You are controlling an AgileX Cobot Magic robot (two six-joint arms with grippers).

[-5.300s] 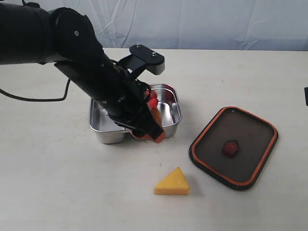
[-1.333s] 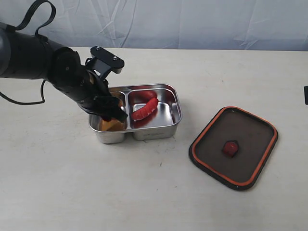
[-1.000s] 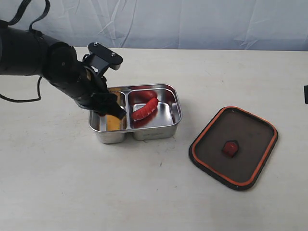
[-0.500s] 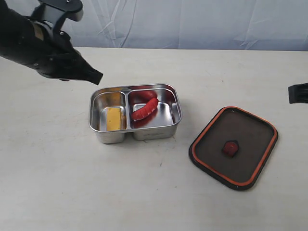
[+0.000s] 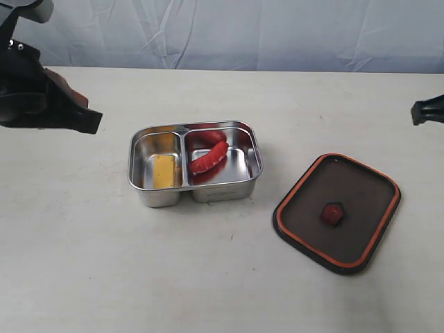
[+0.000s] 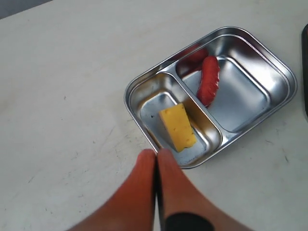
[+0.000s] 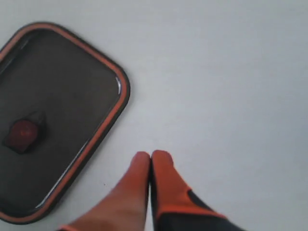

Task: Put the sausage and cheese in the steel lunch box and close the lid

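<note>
The steel lunch box (image 5: 198, 193) sits open at mid-table. The red sausage (image 5: 209, 157) lies in its right compartment, the yellow cheese (image 5: 164, 171) in its left one. Both show in the left wrist view too: sausage (image 6: 210, 85), cheese (image 6: 178, 127), box rim (image 6: 144, 125). The dark lid (image 5: 361, 208) with orange rim and red valve tab (image 5: 331, 213) lies flat on the table right of the box. My left gripper (image 6: 157, 154) is shut and empty, raised at the far left, away from the box. My right gripper (image 7: 151, 156) is shut and empty, beside the lid (image 7: 53, 120).
The pale table (image 5: 208, 277) carries only the box and the lid. A light blue-grey backdrop (image 5: 243, 31) runs along the far edge. The left arm (image 5: 35, 104) hangs over the far left; the right arm's tip (image 5: 429, 111) shows at the right edge.
The left gripper has left the cheese in the box's left compartment, lifted out and drawn back to the far left. The right arm's tip has come further into view at the right.
</note>
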